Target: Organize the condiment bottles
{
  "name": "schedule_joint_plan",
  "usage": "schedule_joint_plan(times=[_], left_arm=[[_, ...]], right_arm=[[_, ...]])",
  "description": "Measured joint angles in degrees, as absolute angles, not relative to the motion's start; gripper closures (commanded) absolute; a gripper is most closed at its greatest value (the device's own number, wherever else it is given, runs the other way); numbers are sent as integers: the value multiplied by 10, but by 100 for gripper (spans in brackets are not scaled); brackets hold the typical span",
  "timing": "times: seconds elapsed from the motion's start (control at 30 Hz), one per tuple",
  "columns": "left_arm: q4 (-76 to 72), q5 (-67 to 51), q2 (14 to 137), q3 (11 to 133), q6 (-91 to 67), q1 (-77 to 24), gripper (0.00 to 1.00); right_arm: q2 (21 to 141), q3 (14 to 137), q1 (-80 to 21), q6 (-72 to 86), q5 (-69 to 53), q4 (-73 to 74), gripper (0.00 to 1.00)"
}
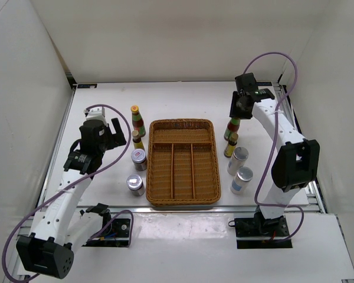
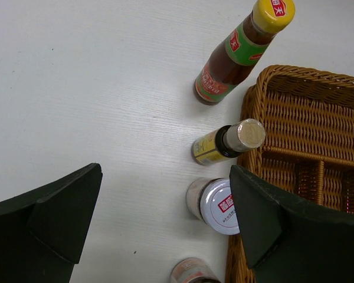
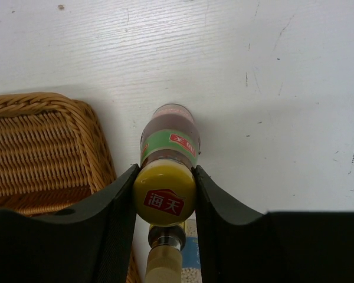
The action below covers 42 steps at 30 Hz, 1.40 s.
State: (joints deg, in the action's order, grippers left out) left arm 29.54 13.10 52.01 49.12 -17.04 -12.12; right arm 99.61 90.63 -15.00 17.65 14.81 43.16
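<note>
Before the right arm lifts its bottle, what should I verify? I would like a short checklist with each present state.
1. Right gripper closed on tall sauce bottle, at its yellow cap: ok.
2. Bottle upright: ok.
3. Grip firm enough: cannot tell.
4. Clearance from neighbouring small dark bottle: not ok, very close.
5. Wicker tray compartments free: ok.
6. Left gripper open, away from this bottle: ok.

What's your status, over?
Left pincer open, holding nothing. Right pincer shut on sauce bottle cap. Bottle upright beside tray; small bottle close by.
</note>
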Motion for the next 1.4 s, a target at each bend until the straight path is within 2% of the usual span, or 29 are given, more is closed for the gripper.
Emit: schedule_joint_plan(times=[0.13,0.3,0.5,0.7,1.1,1.2,1.3,1.33,1.4], left_arm=[[295,131,521,491,-170,-121,0],[295,131,524,491,-170,-121,0],[295,130,533,491,-170,-121,0],[295,130,535,491,-170,-121,0],[295,126,535,491,-174,-121,0],[295,116,537,491,-175,-121,0],[295,109,541,491,-175,-121,0],[295,107,542,491,-175,-121,0],[295,107,547,491,-175,-121,0]], right_arm=[[991,906,-157,177,160,437,100],[966,917,-193,160,208,465,100],[945,997,-281,122,241,466,100],[942,1016,-337,112,207,438,100],[1017,974,-345,123,148,406,100],[1037,968,-346,129,143,402,92],[1040,967,-346,131,146,393,61],[1040,967,-346,133,145,391,39],[1040,967,-346,140,146,387,20]])
